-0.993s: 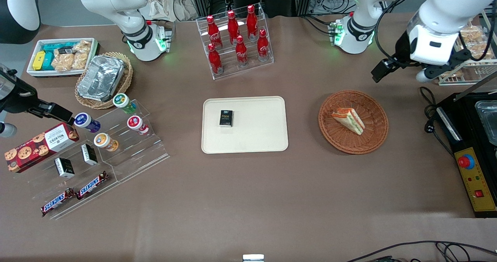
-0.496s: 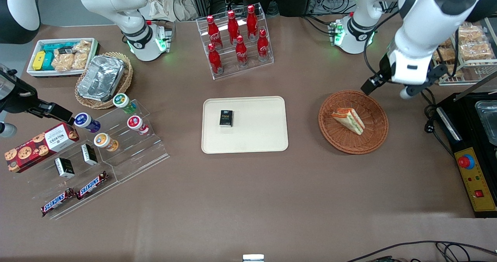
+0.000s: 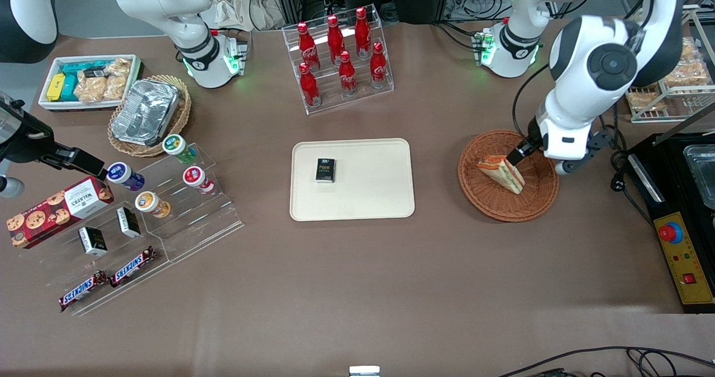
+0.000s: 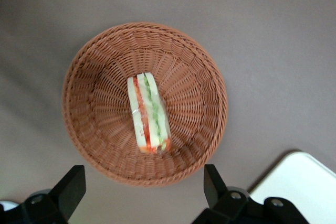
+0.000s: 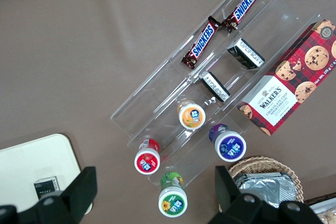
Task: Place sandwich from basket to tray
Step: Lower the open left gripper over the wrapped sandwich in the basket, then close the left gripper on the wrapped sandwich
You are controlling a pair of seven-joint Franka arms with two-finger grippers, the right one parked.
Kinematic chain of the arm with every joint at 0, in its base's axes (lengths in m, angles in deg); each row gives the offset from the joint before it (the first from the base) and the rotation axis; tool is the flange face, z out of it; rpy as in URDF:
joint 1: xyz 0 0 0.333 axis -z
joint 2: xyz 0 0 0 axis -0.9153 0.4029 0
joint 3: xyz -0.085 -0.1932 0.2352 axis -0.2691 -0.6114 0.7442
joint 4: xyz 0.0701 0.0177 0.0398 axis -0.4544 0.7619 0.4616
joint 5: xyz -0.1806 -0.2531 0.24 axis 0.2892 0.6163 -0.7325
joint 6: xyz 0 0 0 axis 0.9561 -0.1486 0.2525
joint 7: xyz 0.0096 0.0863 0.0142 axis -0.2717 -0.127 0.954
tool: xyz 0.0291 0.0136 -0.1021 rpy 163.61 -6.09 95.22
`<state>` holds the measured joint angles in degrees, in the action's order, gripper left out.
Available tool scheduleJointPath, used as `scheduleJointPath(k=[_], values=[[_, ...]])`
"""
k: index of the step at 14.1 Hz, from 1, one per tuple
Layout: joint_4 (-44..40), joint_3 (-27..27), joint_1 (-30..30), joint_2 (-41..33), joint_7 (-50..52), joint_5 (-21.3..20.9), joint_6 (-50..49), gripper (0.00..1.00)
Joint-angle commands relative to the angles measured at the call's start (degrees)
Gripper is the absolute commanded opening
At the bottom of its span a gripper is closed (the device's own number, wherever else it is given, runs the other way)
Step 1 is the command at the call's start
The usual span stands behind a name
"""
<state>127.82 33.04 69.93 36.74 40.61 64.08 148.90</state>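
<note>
The sandwich, a white wedge with red, green and orange layers, lies on its side in the round reddish-brown basket. In the left wrist view the sandwich rests at the middle of the basket. My left gripper hangs above the basket's rim at the side toward the working arm's end. It is open, with wide-set fingers holding nothing. The cream tray lies beside the basket toward the parked arm's end, and its corner shows in the wrist view.
A small black box lies on the tray. A clear rack of red bottles stands farther from the camera than the tray. A black control box with a red button sits at the working arm's end, near the basket.
My left arm has swung down and toward the basket, from above the table's edge region to over the basket's rim. The sandwich, basket and tray have not moved.
</note>
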Motion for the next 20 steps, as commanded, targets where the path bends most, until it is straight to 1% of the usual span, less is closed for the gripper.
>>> scheduleJointPath(k=[1, 4, 7, 9, 13, 16, 17, 20], values=[[4.59, 0.03, -0.34, 0.86, 3.07, -0.40, 6.00, 1.00], [4.59, -0.05, 0.27, 4.63, 7.47, -1.90, 8.20, 1.00], [4.85, -0.05, 1.06, 8.24, 11.95, -4.88, 11.46, 1.00], [5.64, -0.05, 1.06, 9.30, 12.23, -5.16, 12.95, 1.00], [9.77, -0.05, 1.06, 10.18, 12.23, -6.12, 19.01, 1.00], [11.00, -0.05, 1.06, 10.97, 11.97, -6.30, 19.99, 1.00], [11.53, -0.05, 0.98, 11.06, 12.05, -7.08, 20.34, 1.00], [13.81, -0.05, 0.80, 11.76, 12.05, -7.70, 24.37, 1.00]])
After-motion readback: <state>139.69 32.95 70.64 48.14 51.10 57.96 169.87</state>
